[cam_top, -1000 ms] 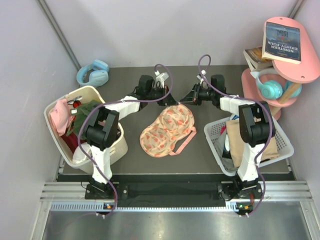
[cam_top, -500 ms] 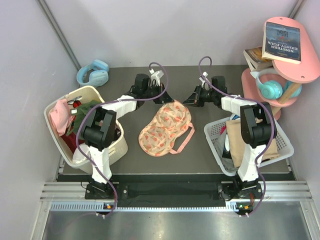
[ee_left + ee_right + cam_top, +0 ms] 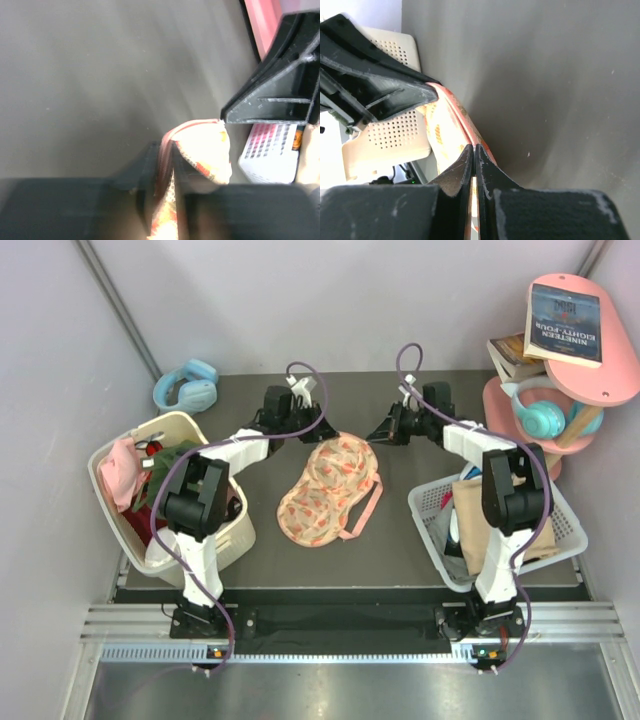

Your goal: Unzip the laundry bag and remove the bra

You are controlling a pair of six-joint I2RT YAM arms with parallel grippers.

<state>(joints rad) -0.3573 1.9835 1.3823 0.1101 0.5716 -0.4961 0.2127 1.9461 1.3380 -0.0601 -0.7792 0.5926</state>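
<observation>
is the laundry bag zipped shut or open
Shut, it seems: the laundry bag shows only its printed outside from above, no mesh lining. The left end effector is opening at its far edge and the right end effector pinches it.

One laundry bag (image 3: 330,490). Two baskets (image 3: 236,532) (image 3: 428,508). Two headphone sets (image 3: 186,386) (image 3: 540,416). Two arms (image 3: 205,502) (image 3: 510,495). Two pink shelves (image 3: 616,382) (image 3: 498,406). At least two books (image 3: 565,322) (image 3: 510,356).

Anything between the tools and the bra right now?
Yes, the bag itself. It looks closed, and no bra shows in any view. The left tool is opening at the bag's far edge and the right tool is shut on it, pinching the pink trim. Nothing else visible is in the way.
</observation>
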